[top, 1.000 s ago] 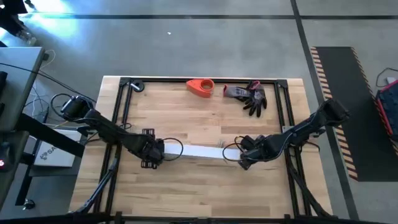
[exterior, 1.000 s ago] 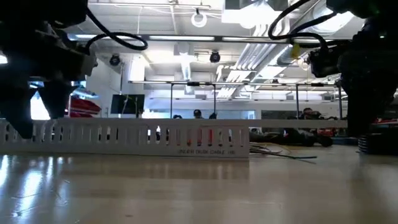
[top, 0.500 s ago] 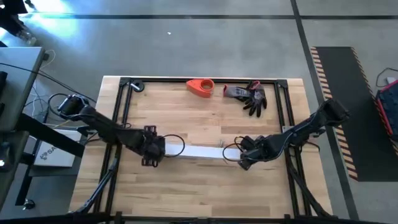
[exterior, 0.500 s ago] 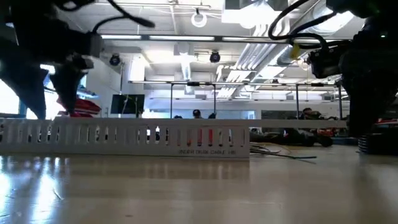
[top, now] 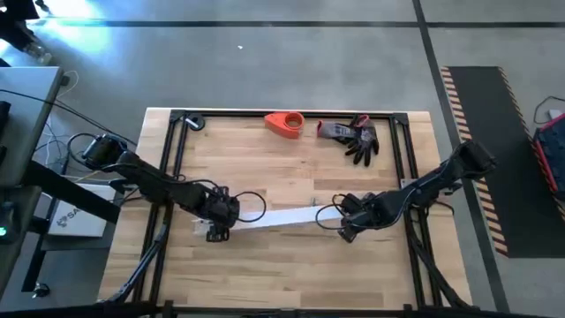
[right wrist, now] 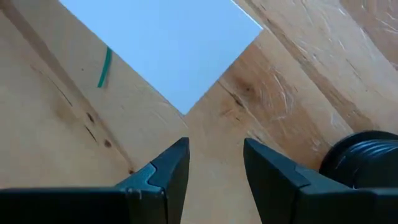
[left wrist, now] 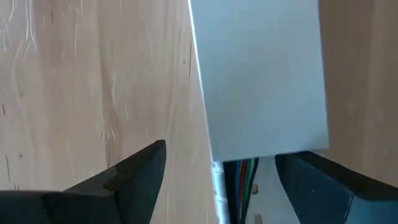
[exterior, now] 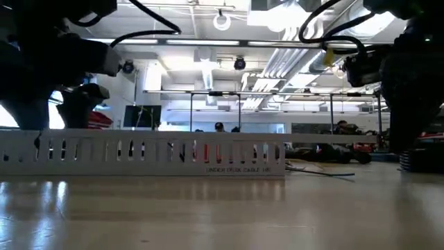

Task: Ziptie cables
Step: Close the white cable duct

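Note:
A white slotted channel (top: 282, 218) with a flat white cover lies slantwise across the table's middle. Thin dark cables loop out from my arms at its left end (top: 253, 204) and near its right end (top: 328, 204). Coloured wires (left wrist: 246, 177) show inside the channel's left end. My left gripper (top: 219, 216) is open, low over that end, with one finger on each side of it. My right gripper (top: 347, 223) is open just off the cover's right corner (right wrist: 186, 106), with nothing between its fingers. In the low view the channel (exterior: 146, 149) stands on the table, with thin wires (exterior: 319, 171) to its right. My left gripper comes from above, pointing down, with the channel's left end (left wrist: 249, 168) in its gap. One finger (left wrist: 311, 180) is right at the channel's side wall; the other finger (left wrist: 134, 171) stands clear. Whether the first finger touches the wall, I cannot tell.
At the far edge lie a red object (top: 284, 124) and a dark glove (top: 357, 137). Black frame rails (top: 173, 159) run along the table's left, right and far sides. A short green wire piece (right wrist: 104, 67) lies beside the cover.
My left gripper has gone a little toward the table's right and near edges. The channel's left end has swung toward the near edge while its right end has stayed, so the channel now lies slanted. My right gripper has kept still.

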